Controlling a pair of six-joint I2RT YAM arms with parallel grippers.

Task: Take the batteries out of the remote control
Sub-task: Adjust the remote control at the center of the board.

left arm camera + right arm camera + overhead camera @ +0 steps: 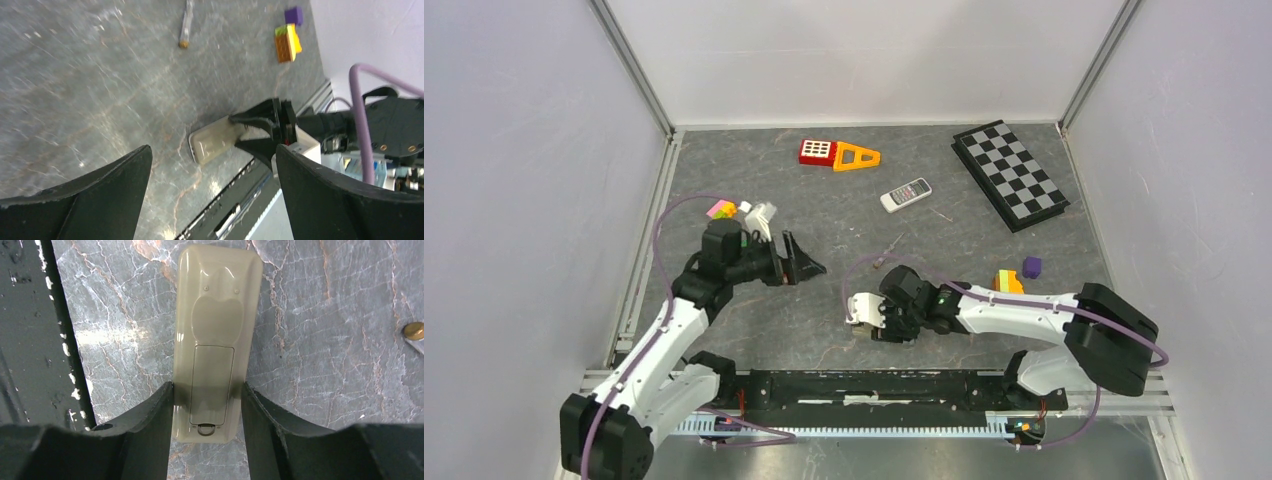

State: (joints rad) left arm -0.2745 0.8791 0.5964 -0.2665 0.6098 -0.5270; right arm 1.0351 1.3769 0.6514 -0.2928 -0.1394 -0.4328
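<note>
The right tool [207,387] is pinching the cream remote [220,300], one dark finger pressed against each long side near its lower end. The remote lies flat on the grey marbled desk [804,320], back side up, just below the middle of the overhead view and close to the black rail at the near edge. Its battery cover [212,382] sits closed in the back, so the batteries cannot be seen. In the right wrist view the remote runs from the bottom centre up to the top of the frame. The left tool [799,258] hangs left of centre in the overhead view with its fingers spread wide and nothing between them. It is turned toward the cream remote, which shows between its fingers in the left wrist view. A thin pen-like stick [888,250] lies on the desk just above the right tool. Higher up, near the centre, lies a second remote [906,194], buttons up. A checkerboard [1011,175] lies at the upper right, and a red toy piece [818,152] touches an orange one [856,158] at the top centre. An orange and yellow block [1008,281] and a purple block [1031,267] sit at the right.
</note>
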